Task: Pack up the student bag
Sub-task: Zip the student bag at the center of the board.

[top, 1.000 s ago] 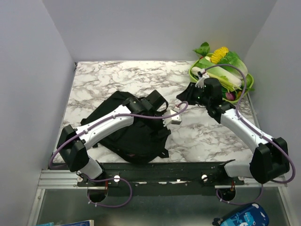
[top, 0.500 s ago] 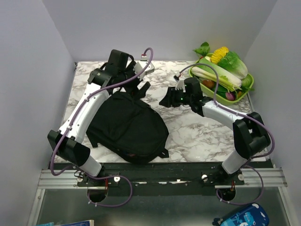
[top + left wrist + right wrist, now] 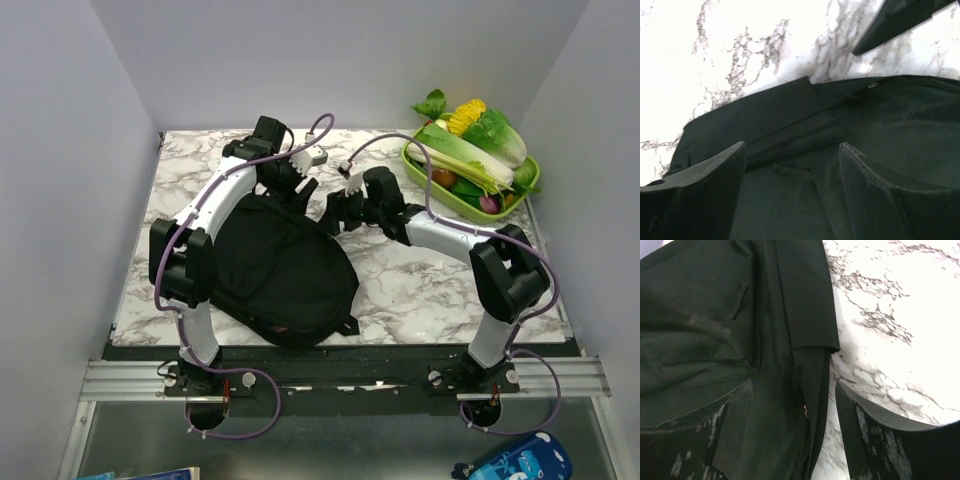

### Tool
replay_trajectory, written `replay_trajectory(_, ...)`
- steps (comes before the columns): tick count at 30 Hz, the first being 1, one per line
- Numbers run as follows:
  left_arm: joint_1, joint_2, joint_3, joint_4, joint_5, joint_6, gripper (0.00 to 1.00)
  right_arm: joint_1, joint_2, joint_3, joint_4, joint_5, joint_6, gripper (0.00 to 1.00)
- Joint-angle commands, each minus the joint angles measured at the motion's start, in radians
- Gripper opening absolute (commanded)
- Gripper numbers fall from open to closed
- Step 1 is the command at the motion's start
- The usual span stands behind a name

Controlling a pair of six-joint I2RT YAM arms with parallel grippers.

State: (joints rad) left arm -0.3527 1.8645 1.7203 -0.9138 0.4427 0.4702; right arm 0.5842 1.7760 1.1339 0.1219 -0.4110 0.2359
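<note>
The student bag (image 3: 280, 265) is a black fabric backpack lying flat on the left-centre of the marble table. My left gripper (image 3: 300, 188) is at the bag's far top edge, open and empty. In the left wrist view (image 3: 792, 147) its fingers (image 3: 705, 185) straddle dark bag fabric (image 3: 790, 200), with a flat strap (image 3: 755, 115) just ahead. My right gripper (image 3: 335, 210) is at the bag's top right corner, open and empty. In the right wrist view (image 3: 792, 385) one finger is over the bag (image 3: 700, 315) and the other over bare marble, with a strap edge (image 3: 812, 370) between them.
A green tray (image 3: 530, 185) of vegetables stands at the far right corner of the table (image 3: 430, 280). White walls close in the left, back and right. A blue pouch (image 3: 515, 462) lies below the table's near edge.
My left arm swung from across the bag to its far edge, still above the bag. My right gripper moved left from the tray to the bag's top right corner.
</note>
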Motion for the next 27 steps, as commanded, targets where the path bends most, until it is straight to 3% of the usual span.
replay_trajectory(1, 0.043, 0.033, 0.062, 0.053, 0.067, -0.045, 0.79, 0.049, 0.063, 0.061, 0.022, 0.101, -0.070, 0.75)
replay_trajectory(16, 0.112, -0.019, 0.007, 0.050, 0.156, -0.044, 0.77, 0.080, 0.148, 0.127, -0.021, 0.241, -0.043, 0.53)
replay_trajectory(24, 0.112, -0.068, -0.037, 0.082, 0.159, -0.050, 0.76, 0.091, 0.160, 0.121, -0.021, 0.216, -0.020, 0.45)
replay_trajectory(27, 0.112, -0.079, -0.053, 0.084, 0.149, -0.053, 0.74, 0.098, 0.157, 0.112, -0.019, 0.212, -0.004, 0.36)
